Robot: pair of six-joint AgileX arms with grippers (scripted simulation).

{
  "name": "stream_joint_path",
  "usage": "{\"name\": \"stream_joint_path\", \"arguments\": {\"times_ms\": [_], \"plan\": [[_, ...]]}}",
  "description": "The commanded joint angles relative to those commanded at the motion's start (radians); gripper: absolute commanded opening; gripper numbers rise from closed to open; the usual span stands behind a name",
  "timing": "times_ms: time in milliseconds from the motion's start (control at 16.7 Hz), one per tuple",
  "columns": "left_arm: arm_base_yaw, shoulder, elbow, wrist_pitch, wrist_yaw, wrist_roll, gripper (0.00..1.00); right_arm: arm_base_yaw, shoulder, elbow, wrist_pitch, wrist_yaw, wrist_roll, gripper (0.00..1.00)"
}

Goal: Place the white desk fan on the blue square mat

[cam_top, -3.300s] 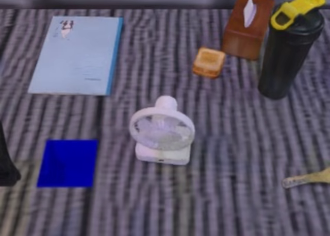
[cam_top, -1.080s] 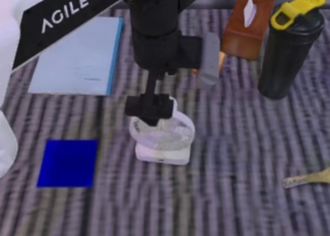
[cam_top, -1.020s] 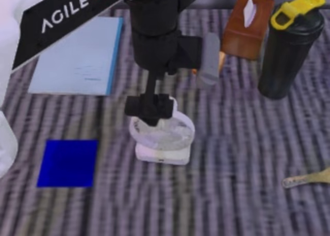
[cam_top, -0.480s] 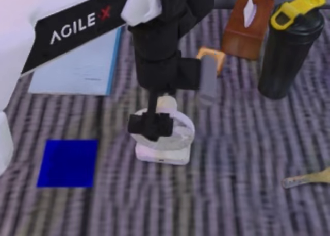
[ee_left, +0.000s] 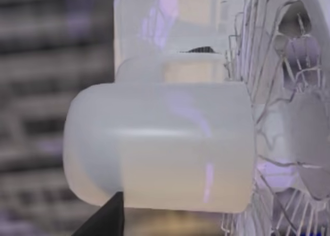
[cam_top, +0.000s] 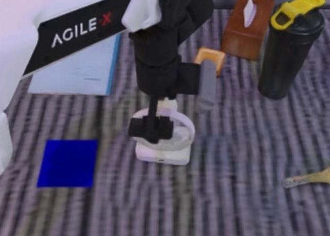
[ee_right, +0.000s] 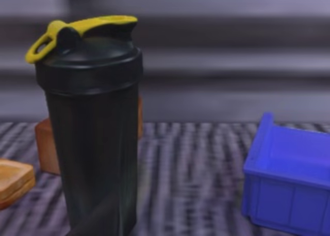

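hovering over the white desk fan [cam_top: 164,138] at the surface's centre, the left gripper [cam_top: 150,129] has jaws whose spread i cannot tell. the fan is unlifted; the blue square mat [cam_top: 67,163], at eight o'clock, waits bare.

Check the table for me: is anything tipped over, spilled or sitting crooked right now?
Nothing stands out. The white desk fan stands upright on its base, with the left gripper down at its ring. The blue square mat lies flat and bare at the table's left. The black shaker bottle and tissue box stand upright.
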Motion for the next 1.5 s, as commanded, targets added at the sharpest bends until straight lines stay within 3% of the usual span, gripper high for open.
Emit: {"name": "stream_joint_path", "arguments": {"times_ms": [660, 1260, 1500], "plan": [[0.000, 0.000, 0.000, 0.000, 0.000, 0.000, 0.02, 0.000, 0.000, 0.000, 0.000, 0.000, 0.000, 1.00], [0.002, -0.013, 0.008, -0.003, -0.001, 0.003, 0.00, 0.000, 0.000, 0.000, 0.000, 0.000, 0.000, 1.00], [0.010, 0.005, 0.120, -0.103, -0.001, 0.003, 0.00, 0.000, 0.000, 0.000, 0.000, 0.000, 0.000, 1.00]]}}
